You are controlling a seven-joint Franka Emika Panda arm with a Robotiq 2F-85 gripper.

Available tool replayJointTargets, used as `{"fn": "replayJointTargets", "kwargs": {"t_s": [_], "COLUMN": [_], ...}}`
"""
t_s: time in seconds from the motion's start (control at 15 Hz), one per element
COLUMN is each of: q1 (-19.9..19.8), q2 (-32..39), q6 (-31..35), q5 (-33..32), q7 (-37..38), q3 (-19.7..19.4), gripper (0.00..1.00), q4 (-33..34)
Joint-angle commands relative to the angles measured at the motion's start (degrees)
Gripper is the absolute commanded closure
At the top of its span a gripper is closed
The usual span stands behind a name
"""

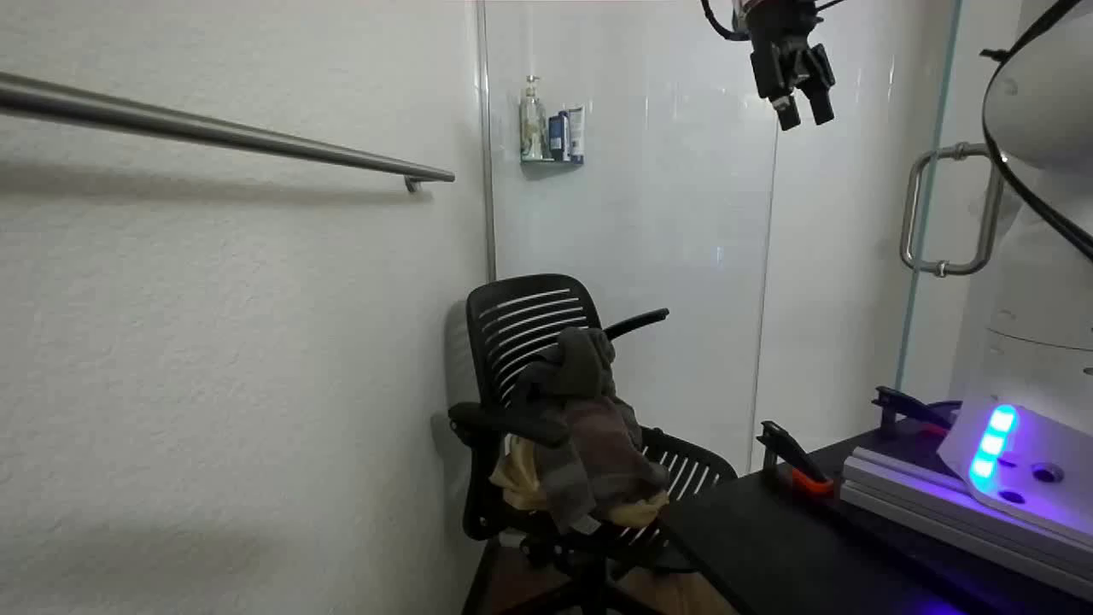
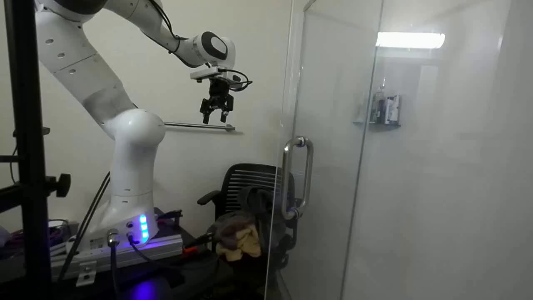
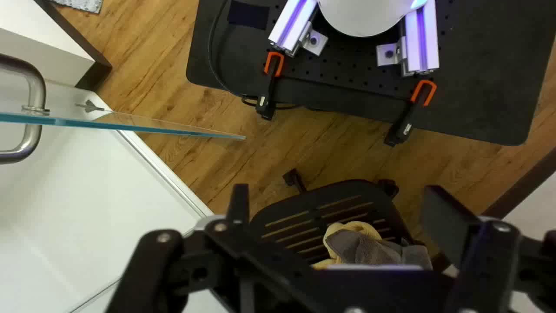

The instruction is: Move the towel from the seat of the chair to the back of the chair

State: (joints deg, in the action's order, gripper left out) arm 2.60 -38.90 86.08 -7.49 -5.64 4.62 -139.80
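A crumpled pile of grey, brown and yellow towel cloth lies on the seat of a black office chair in both exterior views, towel (image 1: 598,444) (image 2: 235,233) and chair (image 1: 546,284) (image 2: 250,170). Its grey upper part leans against the slatted back. In the wrist view the towel (image 3: 365,248) is partly hidden by the gripper body, and the chair's slatted seat (image 3: 299,217) shows beside it. My gripper (image 1: 804,111) (image 2: 215,118) (image 3: 339,202) is open and empty, high above the chair and apart from the towel.
A glass door with a metal handle (image 1: 909,213) (image 2: 286,179) stands near the chair; its edge (image 3: 152,128) shows in the wrist view. The black table (image 3: 482,95) carries the robot base and clamps. A wall rail (image 1: 213,128) and a bottle shelf (image 1: 551,161) are nearby.
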Motion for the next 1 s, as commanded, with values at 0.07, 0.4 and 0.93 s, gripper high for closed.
{"fn": "replayJointTargets", "kwargs": {"t_s": [0.07,0.4,0.93], "q1": [0.7,-0.9,1.0], "q2": [2.0,10.1,15.5], "q6": [0.1,5.5,7.2], "q5": [0.3,3.0,3.2], "q7": [1.1,14.5,24.6], "q3": [-1.1,1.7,5.1], "gripper": [0.00,0.00,0.00], "q4": [0.7,4.0,4.9]}}
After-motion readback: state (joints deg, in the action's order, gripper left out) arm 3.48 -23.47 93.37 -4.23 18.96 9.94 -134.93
